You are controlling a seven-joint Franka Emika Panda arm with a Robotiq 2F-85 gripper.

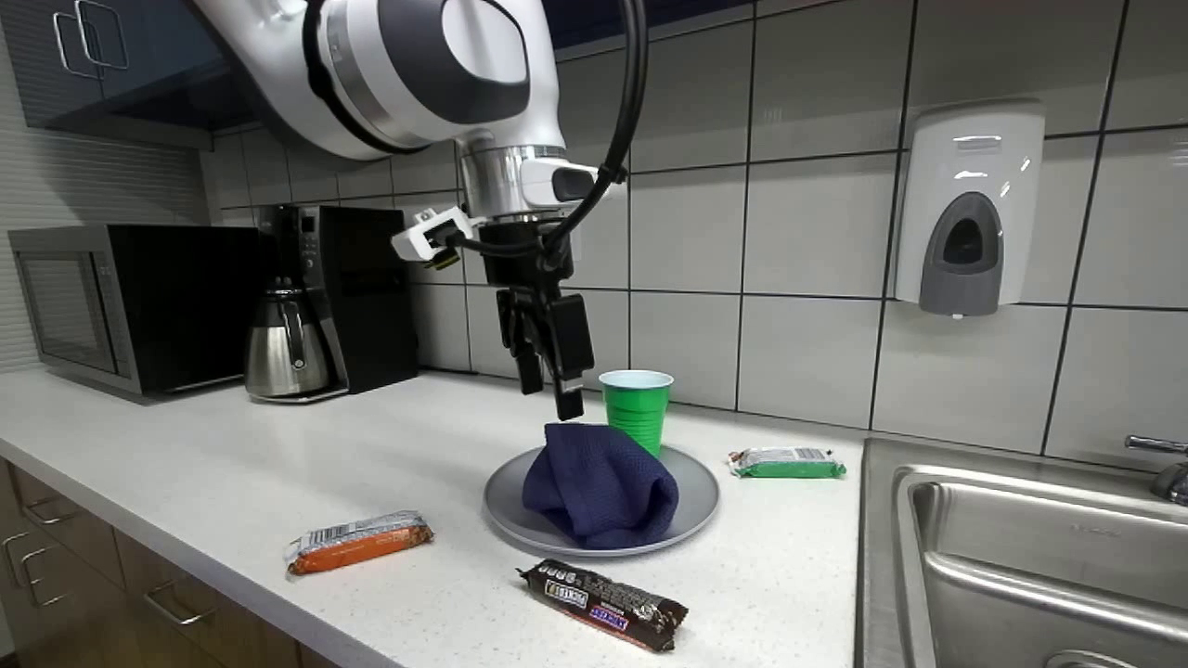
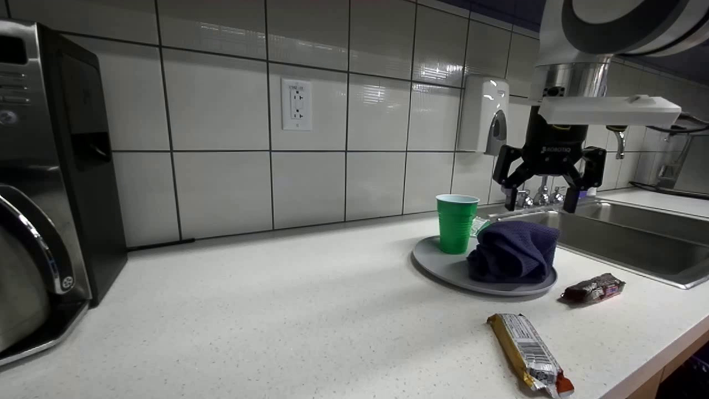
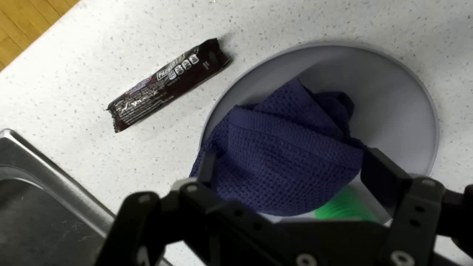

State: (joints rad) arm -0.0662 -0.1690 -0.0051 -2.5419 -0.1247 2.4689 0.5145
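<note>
Upper right in an exterior view, we see the gripper (image 2: 540, 203) spread, empty. Blue cloth (image 2: 515, 252) lies just below.

The counter (image 1: 418, 445) has a white surface with speckles, and a round grey plate (image 1: 694, 490) rests on it. As seen in an exterior view, a brown wrapped bar (image 1: 605, 603) lies in front of the plate, an orange and silver wrapped bar (image 1: 360, 542) to the plate's left, and a green and silver wrapped bar (image 1: 787, 463) to the plate's right. Well apart from the plate, further left, stand a coffee maker (image 1: 367, 297) and a microwave (image 1: 148, 301).
</note>
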